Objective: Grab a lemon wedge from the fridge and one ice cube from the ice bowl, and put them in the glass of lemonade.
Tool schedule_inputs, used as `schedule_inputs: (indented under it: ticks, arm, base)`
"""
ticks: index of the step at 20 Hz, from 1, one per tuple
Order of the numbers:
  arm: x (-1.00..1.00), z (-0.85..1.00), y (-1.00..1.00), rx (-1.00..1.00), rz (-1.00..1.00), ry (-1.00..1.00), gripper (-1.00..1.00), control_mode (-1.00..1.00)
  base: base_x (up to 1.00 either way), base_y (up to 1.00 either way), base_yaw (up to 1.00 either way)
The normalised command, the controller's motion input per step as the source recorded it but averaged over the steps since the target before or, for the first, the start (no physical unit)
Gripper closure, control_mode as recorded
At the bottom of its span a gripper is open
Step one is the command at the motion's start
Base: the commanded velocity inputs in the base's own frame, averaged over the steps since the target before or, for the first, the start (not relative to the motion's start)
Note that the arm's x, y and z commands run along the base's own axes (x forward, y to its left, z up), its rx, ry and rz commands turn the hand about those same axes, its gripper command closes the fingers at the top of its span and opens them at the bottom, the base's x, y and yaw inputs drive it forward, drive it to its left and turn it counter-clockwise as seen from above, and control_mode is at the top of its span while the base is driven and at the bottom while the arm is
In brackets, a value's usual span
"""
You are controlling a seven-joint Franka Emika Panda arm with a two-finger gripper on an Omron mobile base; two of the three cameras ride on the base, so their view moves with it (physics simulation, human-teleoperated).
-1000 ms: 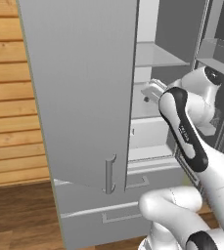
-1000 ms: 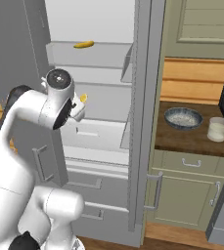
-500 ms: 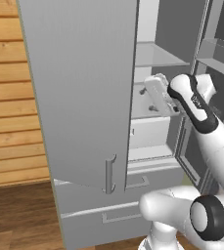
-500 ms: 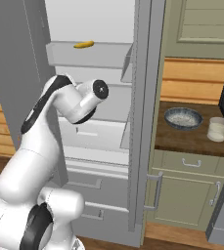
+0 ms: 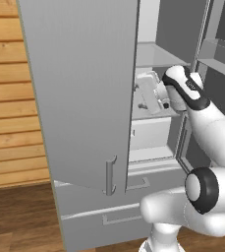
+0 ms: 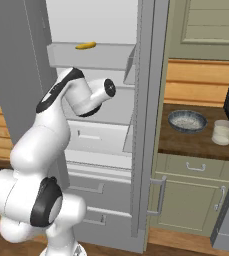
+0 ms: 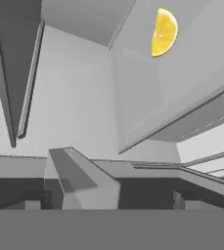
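Lemon wedge (image 7: 163,32): a small yellow half-round slice with a paler, segmented cut face, lying alone on a pale lower shelf of the fridge (image 6: 146,125); from the right base view (image 6: 85,45) it is hidden behind the arm. The gripper (image 5: 151,93) sits inside the open fridge, above that shelf, well apart from the wedge. Its jaws stand wide apart, holding and touching nothing. On the wooden counter right of the fridge, the ice bowl (image 6: 187,121) stands just beside the glass of lemonade (image 6: 223,132).
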Motion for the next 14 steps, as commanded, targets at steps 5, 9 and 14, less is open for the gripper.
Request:
schedule_inputs:
  ticks: [5, 9, 14]
  arm:
    - [0.21, -0.2, 0.46, 0.0, 0.03, 0.0, -1.0, -1.0]
    - [-0.29, -0.05, 0.53, 0.07, 0.06, 0.07, -1.0, -1.0]
    - [-0.45, 0.0, 0.52, 0.09, 0.06, 0.04, -1.0, -1.0]
  base:
    - [0.0, 0.0, 0.0]
    - [0.0, 0.0, 0.0]
    - [0.0, 0.0, 0.0]
